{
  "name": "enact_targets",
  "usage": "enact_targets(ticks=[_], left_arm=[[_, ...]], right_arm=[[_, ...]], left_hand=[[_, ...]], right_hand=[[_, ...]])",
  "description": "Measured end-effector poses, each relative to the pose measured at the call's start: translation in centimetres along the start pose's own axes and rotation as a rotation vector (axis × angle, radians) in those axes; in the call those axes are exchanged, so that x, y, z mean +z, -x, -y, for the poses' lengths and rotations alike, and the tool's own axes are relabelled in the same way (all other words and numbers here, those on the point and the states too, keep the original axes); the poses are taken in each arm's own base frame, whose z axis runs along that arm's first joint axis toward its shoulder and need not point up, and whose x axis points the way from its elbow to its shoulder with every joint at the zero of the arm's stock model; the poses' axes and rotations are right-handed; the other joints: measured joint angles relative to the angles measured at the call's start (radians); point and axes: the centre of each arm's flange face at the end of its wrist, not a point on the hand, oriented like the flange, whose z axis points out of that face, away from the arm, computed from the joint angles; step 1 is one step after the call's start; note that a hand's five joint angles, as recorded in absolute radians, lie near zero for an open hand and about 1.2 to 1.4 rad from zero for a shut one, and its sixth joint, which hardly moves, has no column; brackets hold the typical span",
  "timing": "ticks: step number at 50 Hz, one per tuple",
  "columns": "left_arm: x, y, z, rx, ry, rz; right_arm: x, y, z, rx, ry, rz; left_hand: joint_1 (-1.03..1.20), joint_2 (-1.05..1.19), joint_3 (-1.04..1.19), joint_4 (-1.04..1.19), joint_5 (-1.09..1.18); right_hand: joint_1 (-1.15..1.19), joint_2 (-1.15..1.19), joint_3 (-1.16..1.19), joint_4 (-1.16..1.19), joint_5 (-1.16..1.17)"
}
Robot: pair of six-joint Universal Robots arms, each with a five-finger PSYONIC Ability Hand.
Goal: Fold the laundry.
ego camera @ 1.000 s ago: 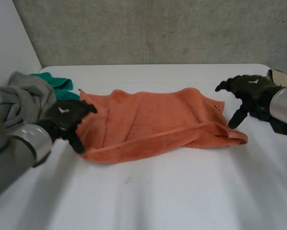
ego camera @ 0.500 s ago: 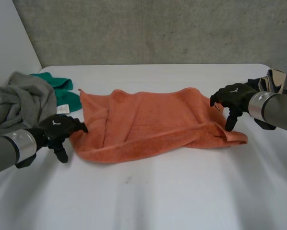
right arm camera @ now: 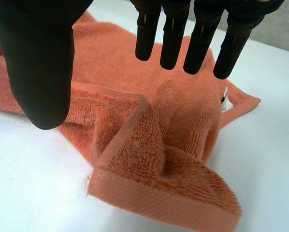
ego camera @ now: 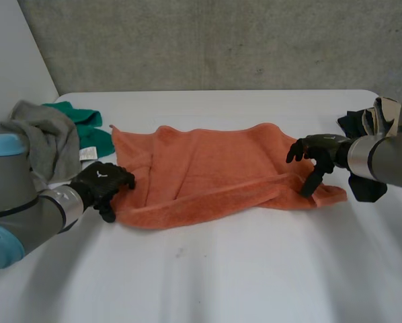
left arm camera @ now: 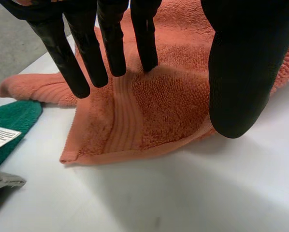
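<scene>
An orange towel (ego camera: 214, 171) lies loosely spread across the middle of the white table (ego camera: 255, 269), its near long edge partly folded over. My left hand (ego camera: 107, 183) is at the towel's near left corner. In the left wrist view its fingers (left arm camera: 110, 43) are straight and reach down to the orange towel (left arm camera: 164, 101), with the thumb apart at the near edge. My right hand (ego camera: 315, 153) hovers over the towel's right end. Its straight fingers (right arm camera: 173, 29) and thumb stand spread above the bunched, folded corner of the towel (right arm camera: 144, 150), holding nothing.
A grey garment (ego camera: 43, 138) and a green cloth (ego camera: 87, 131) with a white tag are heaped at the table's left, close to my left arm. Dark and beige cloth (ego camera: 369, 124) lies at the right edge behind my right arm. The green cloth (left arm camera: 9, 121) lies beside the towel's corner.
My left hand has moved down onto the towel's near left corner. My right hand has moved left and lower, over the towel's right end. The towel has not shifted.
</scene>
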Motion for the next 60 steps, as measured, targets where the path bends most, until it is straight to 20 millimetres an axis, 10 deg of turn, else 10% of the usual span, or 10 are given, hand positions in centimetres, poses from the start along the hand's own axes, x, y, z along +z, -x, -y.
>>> enact_targets(ticks=[15,21,25,36,46,60], left_arm=[[0.1,-0.8,0.4,0.003,-0.003,-0.014],[-0.1,-1.0,0.8,0.004,-0.017,-0.005],[-0.2,-0.8,1.2,-0.002,-0.025,0.010],[-0.9,-0.1,1.8,-0.055,-0.039,0.046],[-0.2,-0.3,1.2,-0.076,-0.031,0.051],[-2.0,0.7,2.9,-0.093,-0.054,0.129]], right_arm=[[3.4,0.2,-2.3,0.002,-0.059,-0.159],[4.6,0.5,-2.9,0.003,-0.035,-0.159],[4.0,0.8,-1.9,0.003,-0.071,-0.156],[-5.9,3.5,7.1,-0.139,-0.434,-0.085],[-14.8,6.7,10.7,-0.230,-0.652,-0.003],[-16.9,6.8,11.8,-0.198,-0.730,0.000]], left_hand=[[0.071,0.052,0.056,0.055,0.048],[0.067,0.052,0.054,0.054,0.044],[0.066,0.050,0.053,0.049,0.036],[-0.096,-0.106,-0.103,-0.119,-0.131],[-0.130,-0.157,-0.154,-0.165,-0.184],[-0.130,-0.157,-0.154,-0.164,-0.181]], right_hand=[[0.023,0.033,0.032,0.031,0.053],[0.670,0.695,0.672,0.682,0.714],[0.678,0.738,0.738,0.754,0.757],[0.678,0.738,0.738,0.756,0.757],[0.678,0.738,0.739,0.759,0.757],[0.678,0.738,0.745,0.759,0.757]])
